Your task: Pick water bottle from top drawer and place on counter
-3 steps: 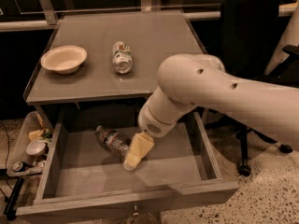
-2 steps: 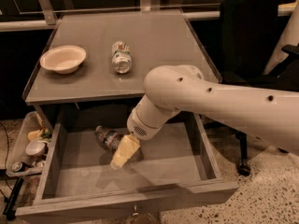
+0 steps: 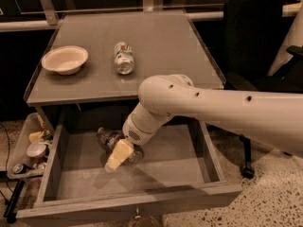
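Observation:
The water bottle (image 3: 106,137) lies on its side in the open top drawer (image 3: 156,176), at the back left of the middle, with its cap pointing left. My gripper (image 3: 118,155), with yellowish tips, hangs from the white arm inside the drawer. It sits over the bottle's middle and hides that part. The counter (image 3: 161,41) is the grey tabletop above the drawer.
A beige bowl (image 3: 64,59) and a green-and-white can (image 3: 123,57) lying on its side are on the counter's left half. A tray of clutter (image 3: 29,148) hangs left of the drawer. A black office chair (image 3: 251,37) stands at the right.
The arm has swung left and lower into the drawer. The gripper went from the bottle's right end to over its middle. The bottle has not moved.

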`<state>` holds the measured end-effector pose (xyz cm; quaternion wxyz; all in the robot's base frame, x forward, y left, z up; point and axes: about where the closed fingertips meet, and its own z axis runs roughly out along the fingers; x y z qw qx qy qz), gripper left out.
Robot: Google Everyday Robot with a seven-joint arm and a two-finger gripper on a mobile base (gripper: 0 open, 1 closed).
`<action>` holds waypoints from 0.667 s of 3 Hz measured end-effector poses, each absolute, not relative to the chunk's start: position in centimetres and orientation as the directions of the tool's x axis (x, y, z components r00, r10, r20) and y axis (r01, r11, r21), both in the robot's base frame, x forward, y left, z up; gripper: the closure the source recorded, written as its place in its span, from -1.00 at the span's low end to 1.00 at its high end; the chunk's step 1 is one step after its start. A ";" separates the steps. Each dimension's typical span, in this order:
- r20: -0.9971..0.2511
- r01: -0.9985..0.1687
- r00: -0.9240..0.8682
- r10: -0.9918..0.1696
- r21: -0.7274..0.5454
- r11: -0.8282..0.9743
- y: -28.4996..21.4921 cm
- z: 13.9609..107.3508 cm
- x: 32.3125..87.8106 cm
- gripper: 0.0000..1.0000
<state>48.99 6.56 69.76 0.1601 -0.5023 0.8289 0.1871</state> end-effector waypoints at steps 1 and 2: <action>-0.468 -0.897 -0.435 -0.769 0.148 0.417 7.4 68.9 48.8 -1.00; -0.482 -0.889 -0.444 -0.755 0.133 0.438 8.8 67.1 49.6 -1.00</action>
